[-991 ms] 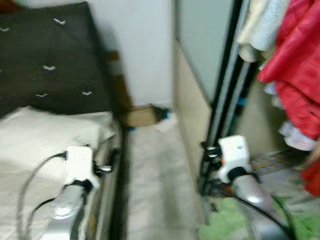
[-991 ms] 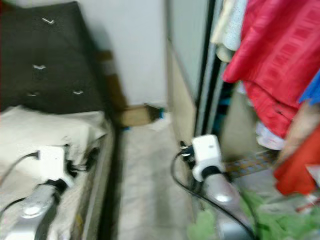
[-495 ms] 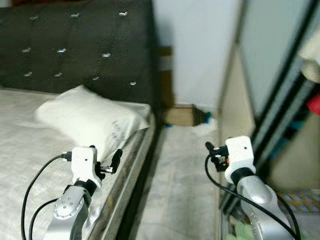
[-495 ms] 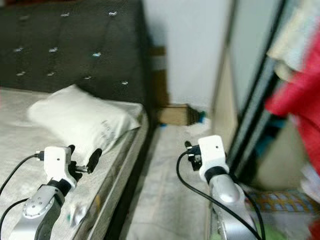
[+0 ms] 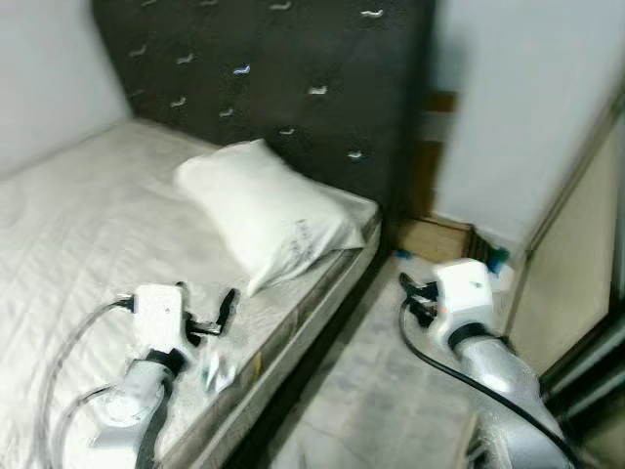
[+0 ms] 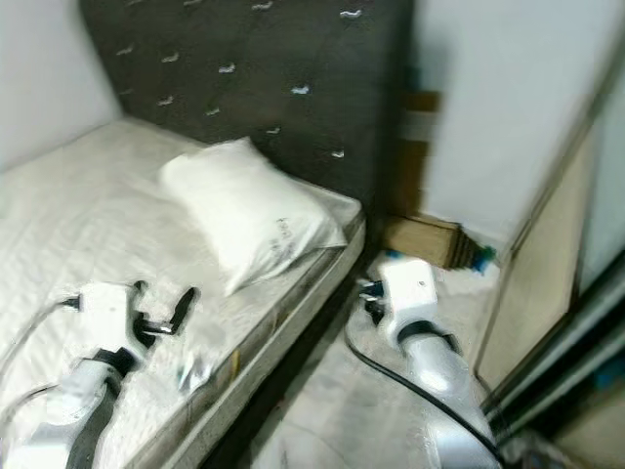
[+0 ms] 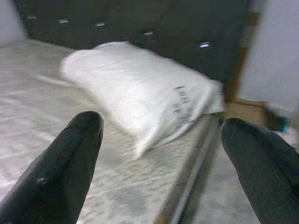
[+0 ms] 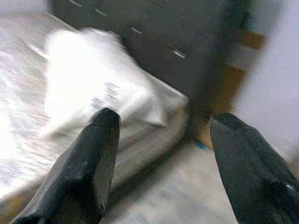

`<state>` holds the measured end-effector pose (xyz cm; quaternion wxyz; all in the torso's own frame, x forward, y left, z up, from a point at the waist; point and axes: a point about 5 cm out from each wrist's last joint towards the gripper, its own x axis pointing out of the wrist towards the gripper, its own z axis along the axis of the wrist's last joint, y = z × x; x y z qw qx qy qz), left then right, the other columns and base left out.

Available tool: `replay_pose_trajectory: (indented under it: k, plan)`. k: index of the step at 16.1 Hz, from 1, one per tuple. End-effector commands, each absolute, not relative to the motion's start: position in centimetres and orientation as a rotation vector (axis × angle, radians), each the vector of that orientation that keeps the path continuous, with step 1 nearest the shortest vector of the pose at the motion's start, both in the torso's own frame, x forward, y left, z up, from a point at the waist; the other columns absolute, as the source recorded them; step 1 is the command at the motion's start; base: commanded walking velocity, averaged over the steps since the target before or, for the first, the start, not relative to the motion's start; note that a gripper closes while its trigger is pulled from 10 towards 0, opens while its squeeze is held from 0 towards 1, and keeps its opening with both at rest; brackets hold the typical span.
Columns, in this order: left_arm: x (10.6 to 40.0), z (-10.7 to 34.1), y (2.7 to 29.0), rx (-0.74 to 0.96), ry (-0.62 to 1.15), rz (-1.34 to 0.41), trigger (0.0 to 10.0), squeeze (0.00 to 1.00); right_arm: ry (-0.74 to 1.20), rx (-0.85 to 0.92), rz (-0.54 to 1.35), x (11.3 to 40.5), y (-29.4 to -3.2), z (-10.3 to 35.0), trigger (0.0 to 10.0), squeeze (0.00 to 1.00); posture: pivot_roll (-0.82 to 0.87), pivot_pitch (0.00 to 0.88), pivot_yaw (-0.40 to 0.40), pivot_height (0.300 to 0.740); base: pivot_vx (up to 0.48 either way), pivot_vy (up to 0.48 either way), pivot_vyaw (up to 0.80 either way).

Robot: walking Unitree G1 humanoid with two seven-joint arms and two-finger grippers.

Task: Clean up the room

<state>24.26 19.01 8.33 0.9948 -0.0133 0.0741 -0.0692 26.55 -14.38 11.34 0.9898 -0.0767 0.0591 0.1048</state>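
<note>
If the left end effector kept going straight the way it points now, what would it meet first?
Most likely the white pillow on the bed: it sits between the open left end effector's fingers, ahead of the dark headboard. Depth is uncertain.

A bed [image 5: 88,225] with a dark tufted headboard [image 5: 283,88] stands against pale walls [image 5: 518,98], beside a light floor [image 5: 391,391].

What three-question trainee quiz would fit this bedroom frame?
1. True or false: the pillow lies on the floor.
2. The left end effector is: A) open, B) shut on the pillow.
3. Fill in: the small crumpled wrapper lies on the ____ edge, beside the left end effector.

Key: 1 false, it lies on the mattress by the dark headboard; 2 A; 3 mattress.
</note>
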Motion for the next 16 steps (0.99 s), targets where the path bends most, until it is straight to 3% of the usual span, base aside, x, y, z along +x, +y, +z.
replay_pose_trajectory:
  k: [1,16]
  plan:
    - [24.61,8.83,18.76,-0.017,0.125,-0.142,10.0,0.00,0.125,-0.154,0.199,26.52,-14.89,11.20,10.0,0.00,-0.21,0.000,0.026,0.740,0.000,0.000,0.80]
    - [25.37,8.85,19.26,0.016,0.103,-0.130,10.0,0.00,0.117,-0.123,0.213,26.53,-14.58,11.28,10.0,0.00,-0.22,0.000,0.031,0.740,0.000,0.000,0.80]
